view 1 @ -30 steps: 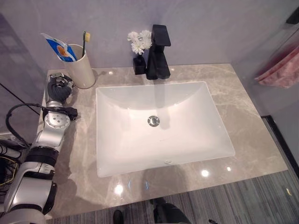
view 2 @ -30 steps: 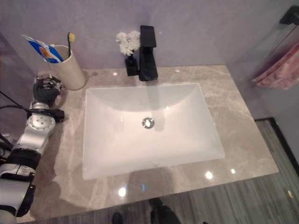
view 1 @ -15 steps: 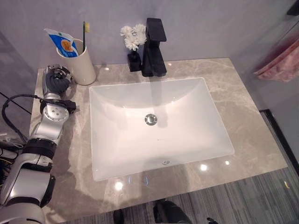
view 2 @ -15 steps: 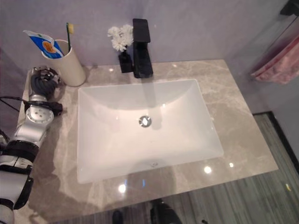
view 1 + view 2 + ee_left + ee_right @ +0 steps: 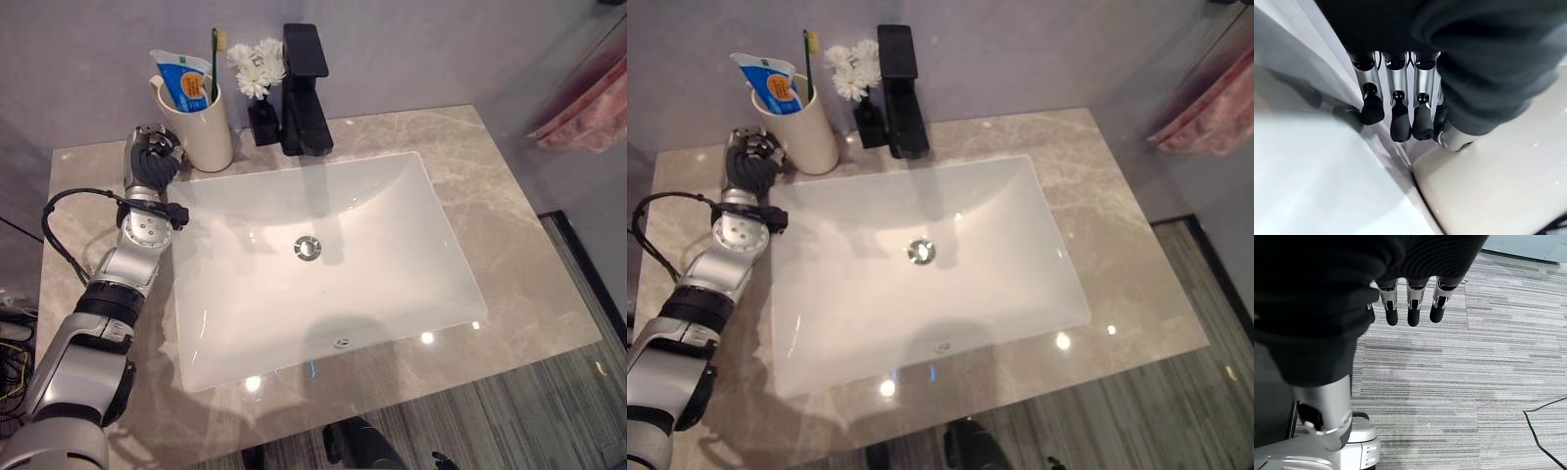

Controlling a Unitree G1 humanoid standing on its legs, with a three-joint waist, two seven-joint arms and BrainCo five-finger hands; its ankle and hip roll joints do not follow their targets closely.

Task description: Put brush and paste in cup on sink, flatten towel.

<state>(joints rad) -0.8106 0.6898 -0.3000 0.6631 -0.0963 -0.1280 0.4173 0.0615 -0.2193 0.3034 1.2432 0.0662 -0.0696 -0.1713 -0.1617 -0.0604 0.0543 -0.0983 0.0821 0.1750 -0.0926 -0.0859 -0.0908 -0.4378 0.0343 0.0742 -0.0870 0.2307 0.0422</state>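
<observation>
The left robot hand (image 5: 149, 160) is resting on the marble desk (image 5: 509, 245), its fingers (image 5: 1400, 120) curled nearly shut, grasping nothing; in the left wrist view their dark tips are pointing down at the seam where the desk meets the white wash basin (image 5: 323, 259). Just beyond this robot hand, close beside its fingertips, the cream cup (image 5: 203, 132) is standing upright on the desk. Inside the cup, the toothpaste tube (image 5: 181, 81), white and blue with an orange patch, is leaning toward the side of the robot hand, and the toothbrush (image 5: 216, 61) with a dark handle and pale yellow-green head is standing nearly upright beside it. Both are sticking out above the rim.

Past the cup, further from the left robot hand, a small black vase with white flowers (image 5: 256, 70) is sitting against the wall, touching or just beside the black faucet (image 5: 305, 90), whose spout is reaching over the basin. The basin itself is lying right alongside the left robot hand and arm, with its round metal drain (image 5: 308, 247) well apart from the fingers. Far across the desk from this robot hand, a pink towel (image 5: 586, 119) is hanging bunched by the side wall.

The right robot hand (image 5: 1409, 303) is hanging over grey striped carpet (image 5: 1488, 382), its fingers relaxed and released, gripping nothing.
</observation>
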